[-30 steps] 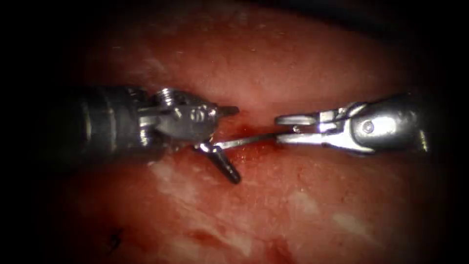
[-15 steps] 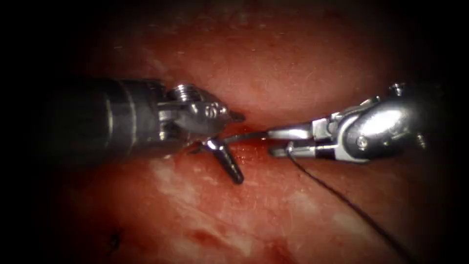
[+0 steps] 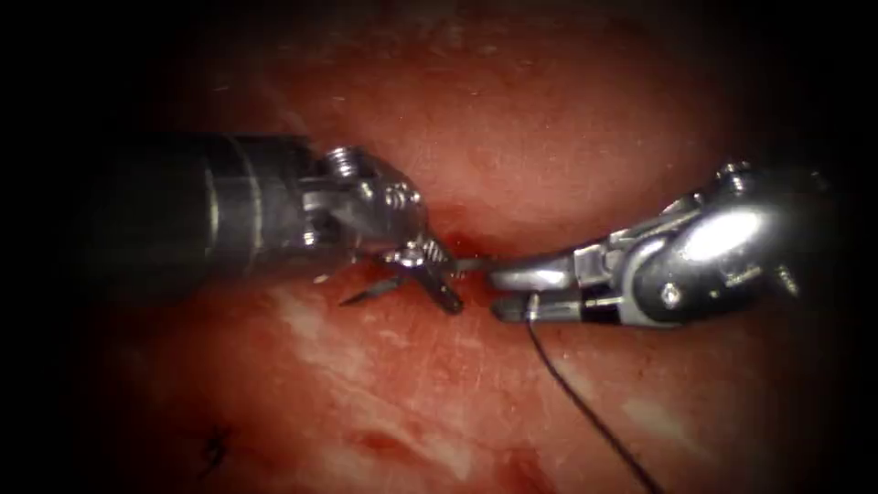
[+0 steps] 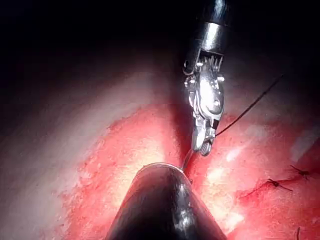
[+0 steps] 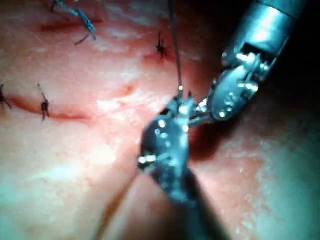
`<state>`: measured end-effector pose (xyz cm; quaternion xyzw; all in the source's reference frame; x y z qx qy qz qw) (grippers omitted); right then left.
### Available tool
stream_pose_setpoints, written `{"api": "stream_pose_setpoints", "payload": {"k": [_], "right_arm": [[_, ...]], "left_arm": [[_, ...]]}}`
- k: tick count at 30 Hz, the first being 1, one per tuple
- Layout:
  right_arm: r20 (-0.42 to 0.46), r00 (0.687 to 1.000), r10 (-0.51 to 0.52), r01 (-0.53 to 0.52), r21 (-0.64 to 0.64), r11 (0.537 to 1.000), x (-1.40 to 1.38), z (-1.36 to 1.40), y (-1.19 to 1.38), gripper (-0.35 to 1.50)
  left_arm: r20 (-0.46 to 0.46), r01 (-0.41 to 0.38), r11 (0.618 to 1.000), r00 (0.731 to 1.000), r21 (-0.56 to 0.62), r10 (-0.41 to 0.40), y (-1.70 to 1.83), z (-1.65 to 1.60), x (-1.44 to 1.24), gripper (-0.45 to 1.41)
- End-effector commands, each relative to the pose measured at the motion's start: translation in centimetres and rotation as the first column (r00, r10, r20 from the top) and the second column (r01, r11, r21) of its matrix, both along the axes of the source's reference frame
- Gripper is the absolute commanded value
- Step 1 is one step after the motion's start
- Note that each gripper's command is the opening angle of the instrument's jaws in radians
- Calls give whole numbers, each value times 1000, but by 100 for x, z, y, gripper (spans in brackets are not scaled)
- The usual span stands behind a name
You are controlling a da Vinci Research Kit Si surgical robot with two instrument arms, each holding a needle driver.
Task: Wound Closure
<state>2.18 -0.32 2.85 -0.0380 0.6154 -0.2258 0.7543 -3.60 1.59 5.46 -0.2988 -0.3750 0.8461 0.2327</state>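
Note:
The curved needle (image 3: 375,291) lies across the cut (image 3: 462,240) in the tissue (image 3: 549,137). Its pointed tip sticks out free on the left. My left tool (image 3: 437,274) comes in from the left with its jaws shut on the needle's middle. My right tool (image 3: 501,288) meets it from the right, shut on the needle near its thread end. Dark thread (image 3: 585,412) trails from the right jaws down over the tissue. The left wrist view has the right tool (image 4: 205,145), the needle (image 4: 187,160) and the thread (image 4: 250,107). The right wrist view has the right tool (image 5: 182,107) beside the left tool (image 5: 235,95).
Red fluid (image 3: 457,245) pools in the cut between the tools. Finished stitches with short dark thread ends sit along neighbouring cuts (image 5: 45,107) (image 4: 272,184). A small dark knot (image 3: 215,448) marks the tissue at the lower left.
The left jaws, wide open a second ago, have closed on the needle. The needle tip now pokes out to their left. The right tool tilted and the thread came into sight.

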Motion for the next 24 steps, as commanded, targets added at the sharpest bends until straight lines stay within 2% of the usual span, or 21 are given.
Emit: {"api": "stream_pose_setpoints", "payload": {"k": [1,8,10,11,12,13,14,15,17,19,21,23,24], "right_arm": [[-1,1000,-1,1,2,1000,6,6,-7,-35],[5,1000,-3,3,2,1000,6,5,-7,-35],[25,999,27,-28,40,999,7,3,-6,-35],[29,996,80,-83,83,993,7,1,-6,10],[35,994,100,-104,108,989,7,0,-6,26],[49,990,130,-137,180,974,7,-2,-4,49],[62,988,138,-148,211,966,7,-2,-4,62],[87,985,151,-168,250,953,6,-2,-3,89],[100,970,222,-241,258,936,6,-1,0,120],[87,949,303,-315,275,908,5,0,7,131],[57,926,374,-373,306,876,2,0,19,131],[68,894,443,-440,324,838,-1,0,26,131],[85,874,479,-476,353,806,-5,2,29,126]], "left_arm": [[6,-9,1000,1000,4,9,-2,5,-6,-45],[33,-44,999,998,4,44,-2,5,1,-45],[39,-45,999,998,5,45,0,5,1,-45],[53,-33,999,998,2,33,1,5,1,-45],[56,-25,1000,998,6,24,1,5,1,-45],[68,-3,1000,998,12,2,2,5,1,-45],[73,12,1000,997,19,-14,2,5,1,-45],[89,48,998,995,33,-51,2,5,1,-45],[119,93,994,988,63,-100,2,5,1,-45],[135,122,989,982,80,-132,2,5,2,-45],[158,152,984,974,94,-166,2,5,2,-45],[180,190,976,962,108,-207,2,4,1,-45],[209,226,968,947,113,-245,3,4,1,-45]]}}
